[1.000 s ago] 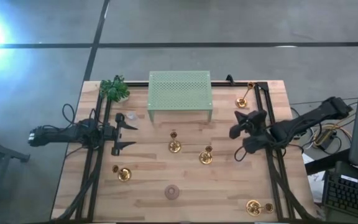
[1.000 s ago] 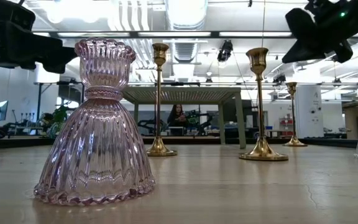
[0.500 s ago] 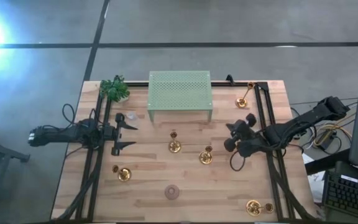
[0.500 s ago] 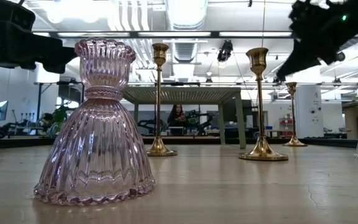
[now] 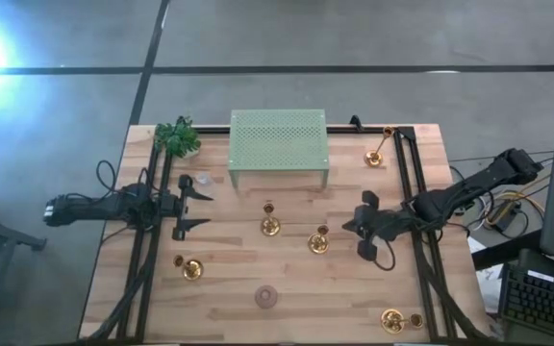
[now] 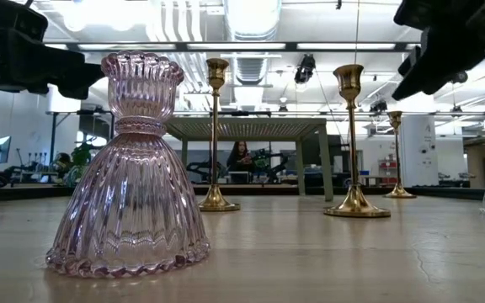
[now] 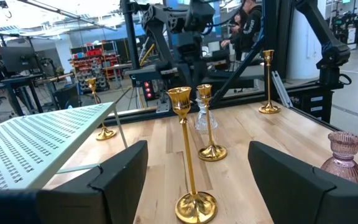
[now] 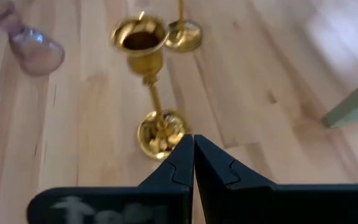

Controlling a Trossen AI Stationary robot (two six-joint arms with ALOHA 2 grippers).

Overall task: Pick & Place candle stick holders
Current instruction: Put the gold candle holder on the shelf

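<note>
Hovering right of frame centre, the right gripper [image 5: 365,226] is closed and empty beside a brass candle stick holder [image 5: 318,240]. Rigid, top-heavy, slippery: grasp the thin stem. Left gripper [image 5: 195,207] waits spread apart.

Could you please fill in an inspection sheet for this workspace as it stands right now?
Surface: wooden table, bare between items.
Job's things: five brass candle stick holders; two upright mid-table, the others near the table's edges.
Clutter: green perforated shelf, small plant, pink glass holder, clear glass holder.
Grippers: left gripper open, hanging near the left edge, holding nothing. Right gripper shut and empty, above the table just beside a mid-table holder.
Cables: wires trail beside the right arm, off the table.
Surroundings: a person sits far behind the table; lab equipment beyond.
</note>
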